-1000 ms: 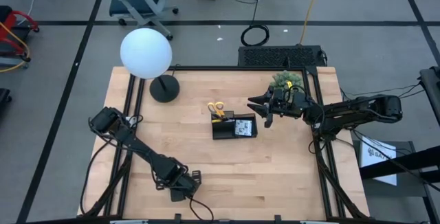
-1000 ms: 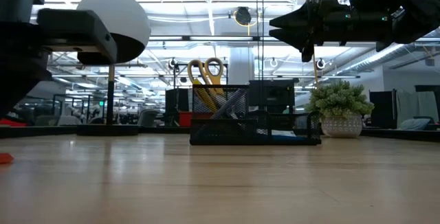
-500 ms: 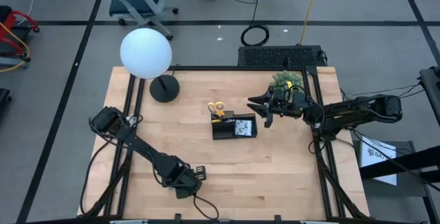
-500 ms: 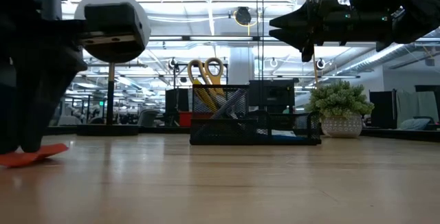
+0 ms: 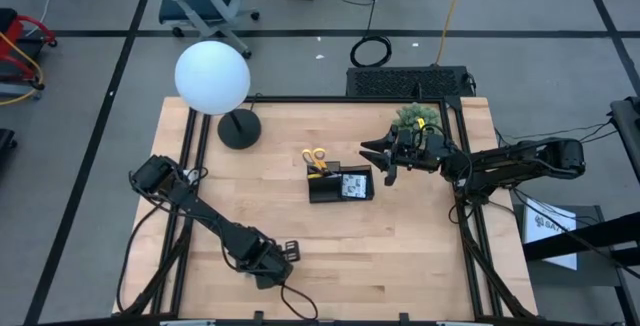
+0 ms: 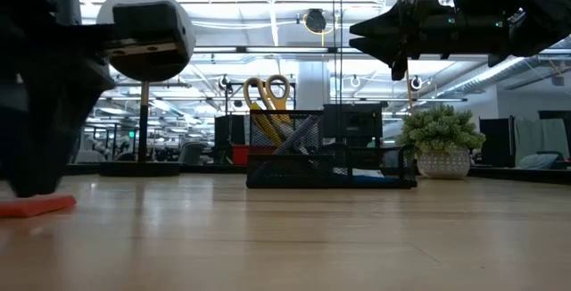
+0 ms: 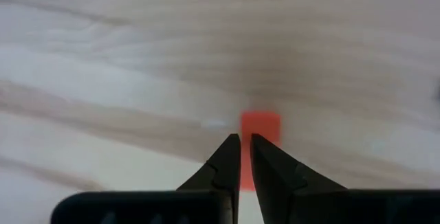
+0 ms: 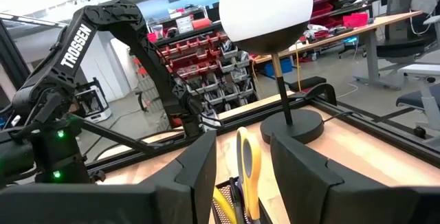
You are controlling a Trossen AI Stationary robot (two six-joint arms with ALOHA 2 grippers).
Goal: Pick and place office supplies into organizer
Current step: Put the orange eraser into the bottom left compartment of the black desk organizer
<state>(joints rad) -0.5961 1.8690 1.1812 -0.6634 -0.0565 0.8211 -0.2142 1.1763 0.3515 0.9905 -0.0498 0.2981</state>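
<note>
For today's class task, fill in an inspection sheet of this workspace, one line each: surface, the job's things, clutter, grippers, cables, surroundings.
Surface: wooden table, black frame around it.
Job's things: organizer mid-table, yellow-handled scissors standing in it; red piece flat on the wood near the front left.
Clutter: round white lamp on a black base, small green plant at the back right.
Grippers: left gripper low over the red piece, fingers nearly shut, not holding it; right gripper raised beside the organizer, open, empty.
Cables: coiled black cable on the floor behind the table.
Surroundings: office chair, shelving, desks; nobody seen.
</note>
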